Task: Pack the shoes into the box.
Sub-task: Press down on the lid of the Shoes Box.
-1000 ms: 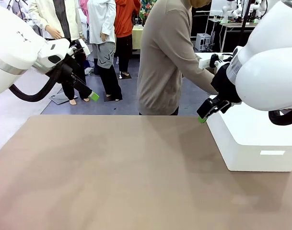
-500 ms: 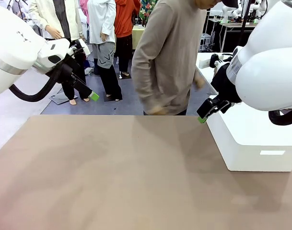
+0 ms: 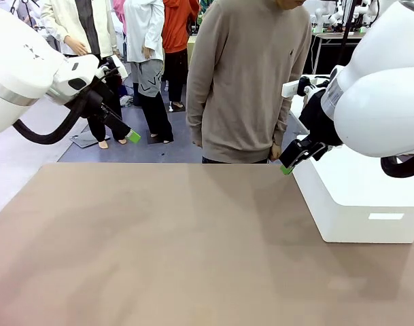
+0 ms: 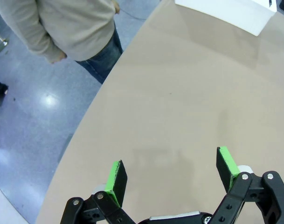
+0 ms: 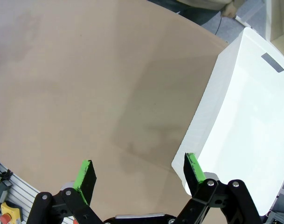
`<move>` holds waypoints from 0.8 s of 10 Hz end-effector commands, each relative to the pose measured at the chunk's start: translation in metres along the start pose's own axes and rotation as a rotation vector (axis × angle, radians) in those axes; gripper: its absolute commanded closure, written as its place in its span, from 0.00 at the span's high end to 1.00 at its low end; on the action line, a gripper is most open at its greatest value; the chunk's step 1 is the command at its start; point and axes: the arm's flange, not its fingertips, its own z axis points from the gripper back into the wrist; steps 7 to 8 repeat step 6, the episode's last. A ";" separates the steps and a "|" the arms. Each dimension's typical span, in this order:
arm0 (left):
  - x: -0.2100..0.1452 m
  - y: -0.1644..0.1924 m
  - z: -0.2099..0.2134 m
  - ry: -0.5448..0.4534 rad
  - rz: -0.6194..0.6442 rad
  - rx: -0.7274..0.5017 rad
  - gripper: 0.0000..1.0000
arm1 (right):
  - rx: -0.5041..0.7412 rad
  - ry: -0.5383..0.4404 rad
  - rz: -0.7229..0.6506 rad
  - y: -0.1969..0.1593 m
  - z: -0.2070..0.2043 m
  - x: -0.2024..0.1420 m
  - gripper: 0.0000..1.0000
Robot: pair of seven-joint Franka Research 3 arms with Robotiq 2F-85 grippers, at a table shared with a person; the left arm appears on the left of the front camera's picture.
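Person turns to face the table.
The person (image 3: 251, 81) now stands upright, arms lowered, no longer leaning toward the white box (image 3: 359, 197).

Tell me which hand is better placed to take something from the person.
Probably the right hand: open, it hangs low by the white box, close to the person. The left hand, also open, sits farther away.
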 end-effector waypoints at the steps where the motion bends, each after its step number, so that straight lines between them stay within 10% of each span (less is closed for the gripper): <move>1: -0.001 0.001 0.001 -0.001 -0.007 0.008 1.00 | -0.002 0.003 -0.001 -0.001 0.002 0.003 1.00; 8: -0.001 0.001 0.001 -0.001 -0.007 0.008 1.00 | -0.002 0.003 -0.001 -0.001 0.002 0.003 1.00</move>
